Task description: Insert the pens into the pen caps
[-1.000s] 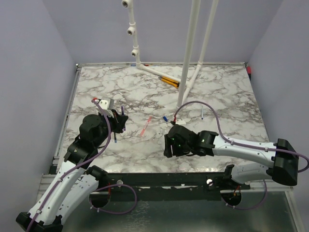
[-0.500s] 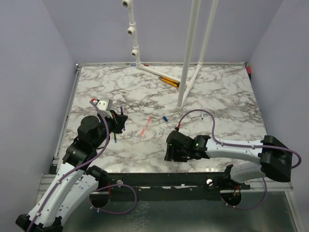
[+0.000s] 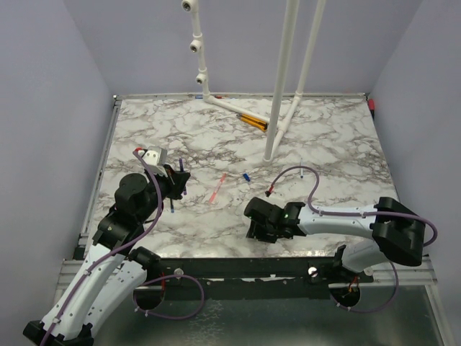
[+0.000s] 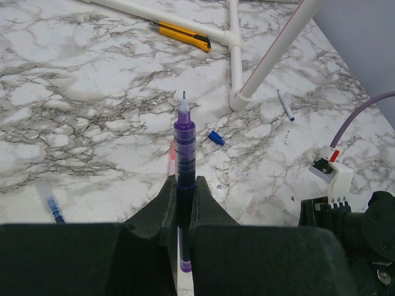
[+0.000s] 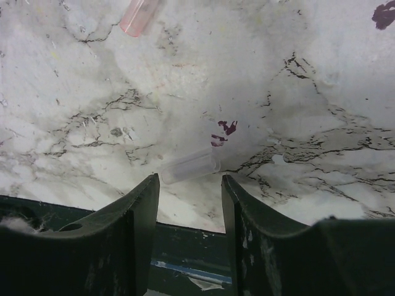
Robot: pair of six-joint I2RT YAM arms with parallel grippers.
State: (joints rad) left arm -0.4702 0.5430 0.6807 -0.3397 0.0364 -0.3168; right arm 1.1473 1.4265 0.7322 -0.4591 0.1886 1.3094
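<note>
My left gripper is shut on a dark purple pen, its bare tip pointing away; in the top view the gripper holds it above the table's left part. A pink-red pen lies mid-table, partly behind the held pen in the left wrist view. A blue cap lies beyond it, also in the top view. My right gripper is open, low at the near edge. A clear cap lies on the table just ahead of its fingertips. A pink cap lies farther off.
A white pipe frame stands at the back with orange-and-black sticks at its foot. A thin blue-tipped pen lies right of the frame's post, and a clear blue piece lies at the left. Purple ink stains mark the marble. The table's near edge is under my right fingers.
My right gripper has dropped low over the clear cap. The left gripper holds the pen almost unmoved.
</note>
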